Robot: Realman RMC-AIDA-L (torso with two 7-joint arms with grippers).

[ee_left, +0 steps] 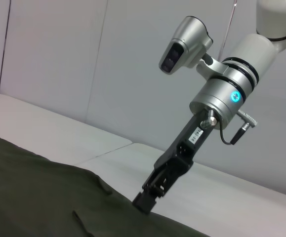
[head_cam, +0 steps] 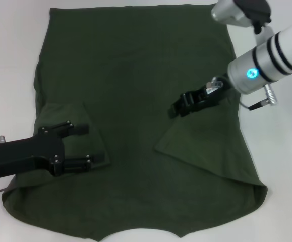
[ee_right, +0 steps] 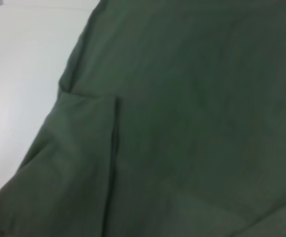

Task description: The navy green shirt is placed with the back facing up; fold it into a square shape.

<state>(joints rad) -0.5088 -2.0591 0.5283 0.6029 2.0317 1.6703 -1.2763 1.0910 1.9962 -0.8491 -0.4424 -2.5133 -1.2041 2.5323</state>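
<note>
Left end effector (head_cam: 88, 143) open over soft, folded-sleeve navy green shirt (head_cam: 135, 70).

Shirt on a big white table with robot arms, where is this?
Probably a robot lab or test room. The shirt lies spread on a plain white table, both grippers over it, with bare grey wall panels behind.
</note>
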